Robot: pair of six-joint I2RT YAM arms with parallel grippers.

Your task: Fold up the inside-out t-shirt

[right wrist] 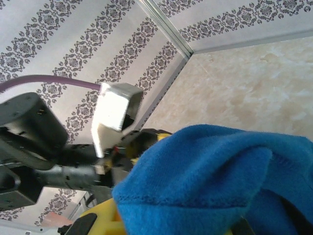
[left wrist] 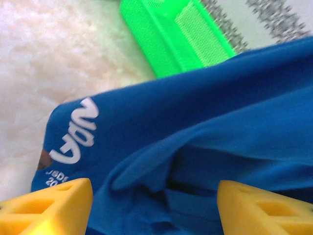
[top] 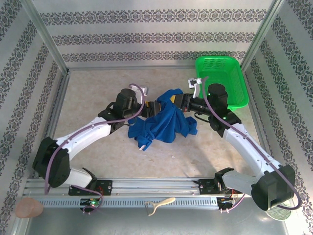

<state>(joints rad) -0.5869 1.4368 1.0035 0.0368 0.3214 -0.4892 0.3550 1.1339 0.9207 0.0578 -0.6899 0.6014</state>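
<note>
Crumpled blue t-shirt (top: 164, 125) lies mid-counter (top: 93, 93), its far edge lifted and clamped in the closed right tool (top: 176, 99). The left tool (top: 156, 106) gapes open beside it, its yellow fingers (left wrist: 46, 205) astride the cloth.

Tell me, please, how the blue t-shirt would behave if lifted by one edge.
Probably floppy: the blue t-shirt lies in crumpled folds, draped over the right gripper. Likely light, being thin cloth; it should sag rather than keep shape.

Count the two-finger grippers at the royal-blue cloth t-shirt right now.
2. The left gripper is at the upper left of the royal-blue cloth t-shirt, jaws open around a fold. The right gripper is at its upper right, shut on the cloth.
</note>
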